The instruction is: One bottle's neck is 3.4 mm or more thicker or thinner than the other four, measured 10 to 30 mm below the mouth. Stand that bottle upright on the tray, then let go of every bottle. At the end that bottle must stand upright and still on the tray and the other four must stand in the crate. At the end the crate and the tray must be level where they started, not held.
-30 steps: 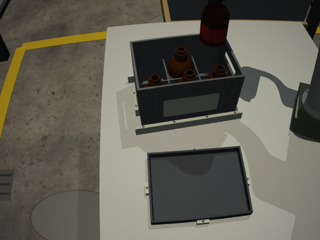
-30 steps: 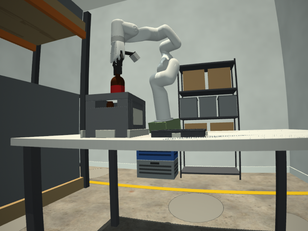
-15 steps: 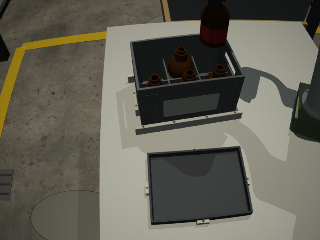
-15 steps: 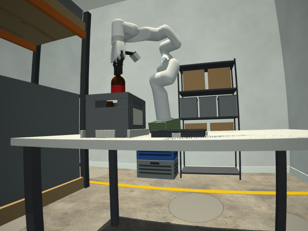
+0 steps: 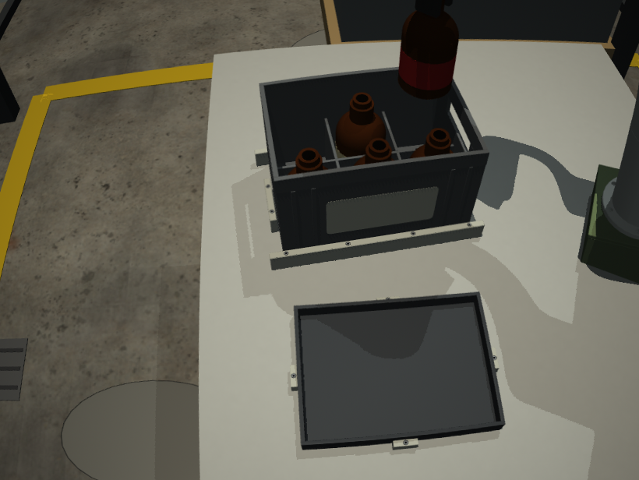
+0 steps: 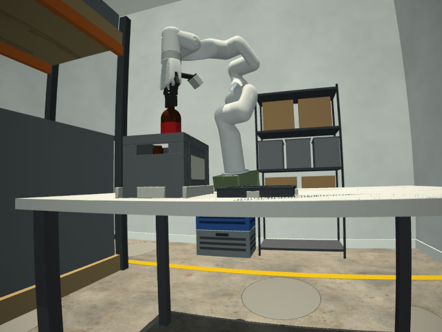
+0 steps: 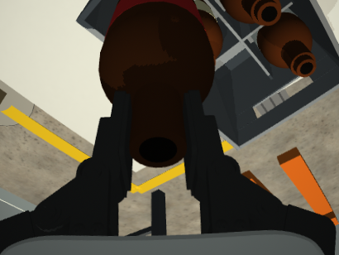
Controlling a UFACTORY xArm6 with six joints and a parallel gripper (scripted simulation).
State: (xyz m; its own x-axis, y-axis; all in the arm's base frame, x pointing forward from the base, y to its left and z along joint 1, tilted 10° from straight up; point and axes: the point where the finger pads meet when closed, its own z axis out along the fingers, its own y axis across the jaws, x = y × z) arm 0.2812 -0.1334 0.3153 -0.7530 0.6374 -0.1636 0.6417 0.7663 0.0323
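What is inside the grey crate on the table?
In the crate, the top view shows four brown bottles among thin dividers. Front bottles' lower bodies are hidden by the near wall; the crate's bottom is mostly covered.
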